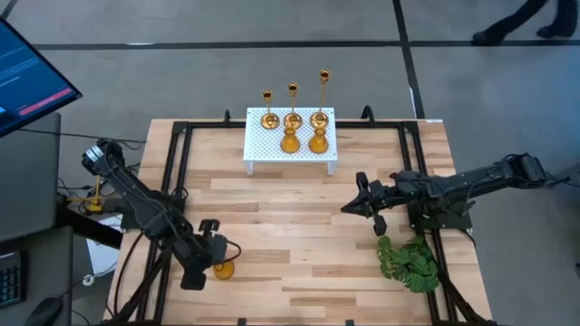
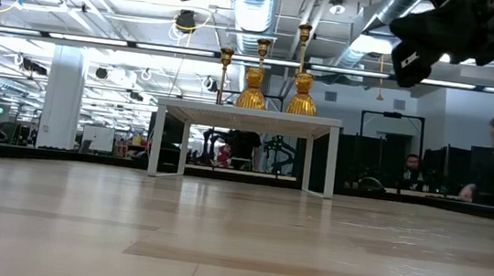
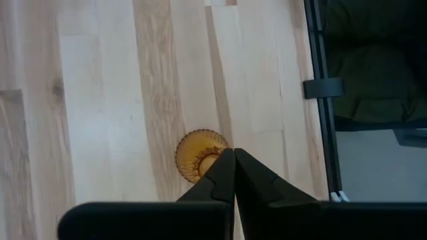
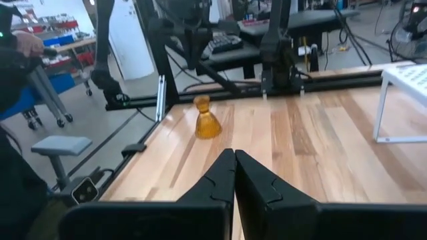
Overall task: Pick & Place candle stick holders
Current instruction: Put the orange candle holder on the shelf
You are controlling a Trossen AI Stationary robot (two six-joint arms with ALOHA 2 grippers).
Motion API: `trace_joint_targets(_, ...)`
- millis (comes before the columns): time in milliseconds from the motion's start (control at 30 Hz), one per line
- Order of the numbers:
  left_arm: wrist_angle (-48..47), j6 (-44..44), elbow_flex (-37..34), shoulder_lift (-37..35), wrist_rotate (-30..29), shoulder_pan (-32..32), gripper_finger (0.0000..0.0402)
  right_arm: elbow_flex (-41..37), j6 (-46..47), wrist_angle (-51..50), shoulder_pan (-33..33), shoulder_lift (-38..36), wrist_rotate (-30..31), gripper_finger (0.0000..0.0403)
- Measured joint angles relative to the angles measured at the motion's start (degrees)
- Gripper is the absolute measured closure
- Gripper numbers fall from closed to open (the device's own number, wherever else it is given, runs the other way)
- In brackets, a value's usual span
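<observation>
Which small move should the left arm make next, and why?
Probably open the left gripper. Its fingers are shut and hover just above the amber holder, which stands alone on the table while five others already stand on the white stand.

Bare table (image 1: 290, 213) lies between the left gripper (image 1: 220, 249) and right gripper (image 1: 362, 201). White stand (image 1: 290, 145) blocks the far side. Plant (image 1: 410, 261) sits just to the near side of right gripper.

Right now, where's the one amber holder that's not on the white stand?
In the high view the amber holder stands on the table's near-left part, right beside the left tool, far from the stand.
</observation>
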Motion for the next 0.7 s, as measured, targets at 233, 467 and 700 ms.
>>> trace_joint_targets(233,-0.33,0.01,0.0,0.54,0.37,0.0,0.0399,0.0,-0.13,-2.48,-0.07,0.02,0.0,0.0403)
trace_joint_targets(467,-0.31,-0.36,0.0,0.59,1.83,0.0,0.0383,0.0,-0.15,-2.63,-0.07,0.02,0.04,0.0403)
trace_joint_targets(700,-0.37,-1.62,0.0,3.96,1.84,0.04,0.0346,0.0,-0.13,-2.64,-0.07,0.01,0.11,0.0403)
